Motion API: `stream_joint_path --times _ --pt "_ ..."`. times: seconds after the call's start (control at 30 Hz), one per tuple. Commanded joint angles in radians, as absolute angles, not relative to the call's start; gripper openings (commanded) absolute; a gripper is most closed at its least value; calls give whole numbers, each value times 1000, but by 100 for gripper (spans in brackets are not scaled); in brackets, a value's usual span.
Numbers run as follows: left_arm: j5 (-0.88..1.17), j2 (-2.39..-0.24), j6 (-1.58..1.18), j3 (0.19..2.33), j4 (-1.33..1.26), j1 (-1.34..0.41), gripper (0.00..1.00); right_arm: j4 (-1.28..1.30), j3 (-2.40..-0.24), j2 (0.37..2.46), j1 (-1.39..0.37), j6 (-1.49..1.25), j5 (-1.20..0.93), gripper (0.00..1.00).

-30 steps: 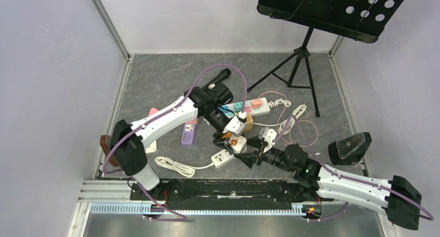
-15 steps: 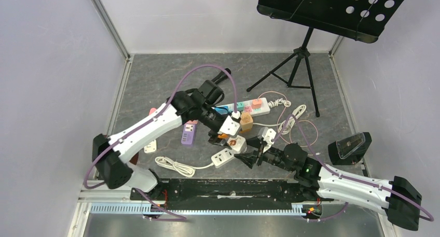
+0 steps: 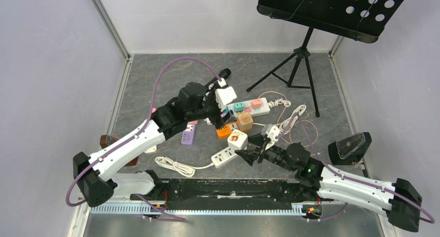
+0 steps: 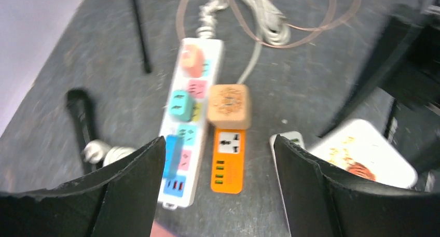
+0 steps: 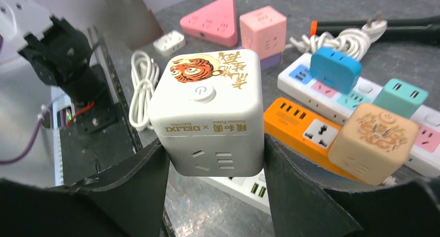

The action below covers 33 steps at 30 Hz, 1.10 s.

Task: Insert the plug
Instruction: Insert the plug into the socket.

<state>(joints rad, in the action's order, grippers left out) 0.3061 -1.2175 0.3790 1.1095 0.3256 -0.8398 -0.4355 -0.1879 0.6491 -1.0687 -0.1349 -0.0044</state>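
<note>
Two grippers in play when I checked this one. The white cube plug (image 5: 207, 112) was a rounded cube with an orange tiger drawing and gold characters on top, a round power button beside them, DELIXI printed along the edge, and socket slots on the side facing the wrist cam. It was up in the air above the white power strip (image 3: 223, 156), not seated in anything. The right gripper (image 5: 214, 143) had its fingers spread along both sides of the cube, holding it. The left gripper (image 4: 219, 143) hung wide apart and empty above the orange strip and the tan cube (image 4: 229, 106).
</note>
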Motion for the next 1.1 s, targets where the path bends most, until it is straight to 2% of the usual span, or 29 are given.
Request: stream_joint_path --times 0.0,0.2,0.4,0.73,1.07 --pt "53 -1163 137 1193 361 -828 82 -519 -265 579 -1066 -184 71 0" --pt "466 -1052 223 1108 434 -815 82 -444 -363 538 -1065 -202 23 0" --pt "786 -988 154 1063 332 -805 81 -381 -481 525 -1065 -229 -124 0" --pt "899 -995 -28 1056 187 -805 78 -397 -537 529 -1065 -287 -195 0" --pt "741 -994 117 1122 438 -805 78 -410 -501 521 -1065 -277 -131 0"
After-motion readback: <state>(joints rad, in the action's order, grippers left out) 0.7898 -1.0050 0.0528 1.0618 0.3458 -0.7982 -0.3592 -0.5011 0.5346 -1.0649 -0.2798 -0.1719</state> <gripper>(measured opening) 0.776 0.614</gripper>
